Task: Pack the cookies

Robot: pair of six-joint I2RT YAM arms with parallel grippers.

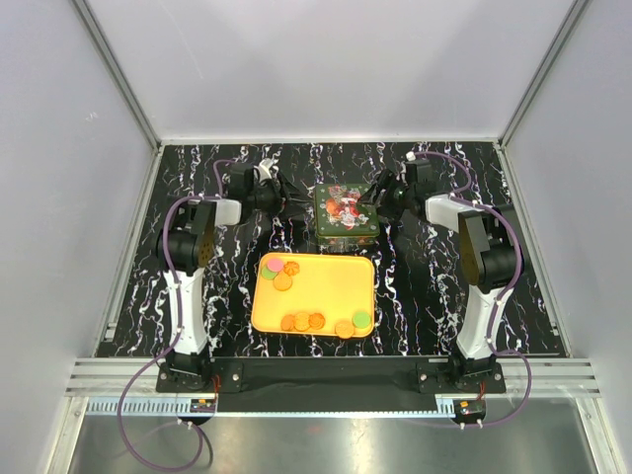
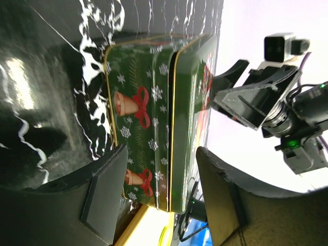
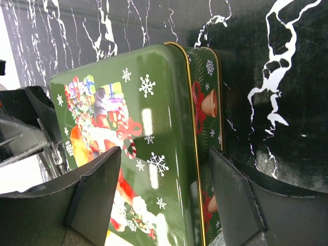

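Note:
The cookies are small round discs lying on a flat yellow-orange tray (image 1: pixel 326 281): a pink, green and orange cluster (image 1: pixel 279 269) at its far left, and orange ones with a green one (image 1: pixel 326 322) along its near edge. Behind the tray stands a closed green Christmas tin (image 1: pixel 346 212). My left gripper (image 1: pixel 299 202) (image 2: pixel 164 179) is open at the tin's left side, with the tin's corner (image 2: pixel 154 154) between the fingers and a gap on each side. My right gripper (image 1: pixel 373 205) (image 3: pixel 166 179) is open and straddles the tin's right edge (image 3: pixel 189 154), one finger over the lid.
The black marbled tabletop (image 1: pixel 444 296) ends at white enclosure walls behind and at both sides. Both arms reach inward from their bases at the near edge and face each other across the tin. The tray's yellow edge (image 2: pixel 146 230) shows below the tin in the left wrist view.

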